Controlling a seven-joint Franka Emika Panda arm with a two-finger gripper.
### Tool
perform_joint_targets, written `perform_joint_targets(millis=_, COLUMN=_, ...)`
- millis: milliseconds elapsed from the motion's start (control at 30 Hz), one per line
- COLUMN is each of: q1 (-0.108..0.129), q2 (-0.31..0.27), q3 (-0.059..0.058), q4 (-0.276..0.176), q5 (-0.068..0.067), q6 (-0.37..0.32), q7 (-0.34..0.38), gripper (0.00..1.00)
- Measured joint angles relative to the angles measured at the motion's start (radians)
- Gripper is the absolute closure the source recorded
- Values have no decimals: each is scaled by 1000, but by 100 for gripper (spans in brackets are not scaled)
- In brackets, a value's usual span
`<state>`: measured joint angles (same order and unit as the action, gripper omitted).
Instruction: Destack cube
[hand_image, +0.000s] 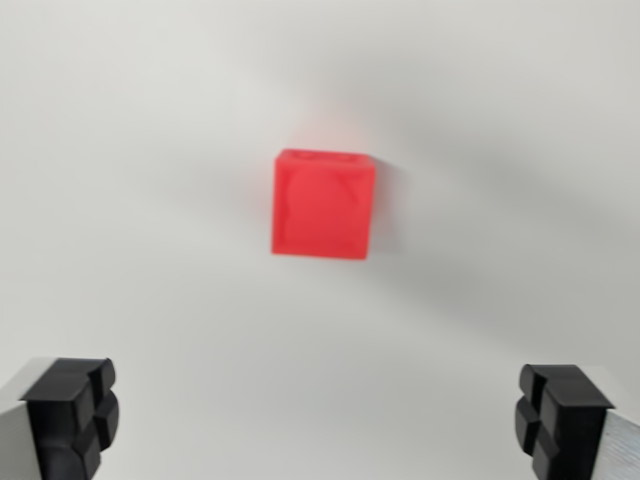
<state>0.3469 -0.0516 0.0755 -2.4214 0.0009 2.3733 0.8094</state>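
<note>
Below, red cube (324, 205) on plain white surface (130, 200), gripper (318, 420) spread

Cube (324, 204), frame centre: translucent red (paler blotches on the face). Tabletop (150, 150): plain white. Fingertips (70, 415), lower corners: black pads, grey bodies.

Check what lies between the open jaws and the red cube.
Nothing: in the wrist view only bare white surface separates the gripper from the red cube.

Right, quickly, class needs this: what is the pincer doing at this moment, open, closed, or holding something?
Pincer: open and empty, its fingers spread wide at the picture's lower corners, the red cube lying apart from them on the white surface.
</note>
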Motion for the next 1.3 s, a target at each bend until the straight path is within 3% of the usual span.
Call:
perform_joint_targets(millis=633, q1=0, q2=-98, q3=0, q4=72, q5=8, q6=-170, q7=-6, gripper=0)
perform_joint_targets(millis=1300, q1=0, q2=-123, q3=-1, q4=104, q5=9, q6=-228, q7=-7, gripper=0)
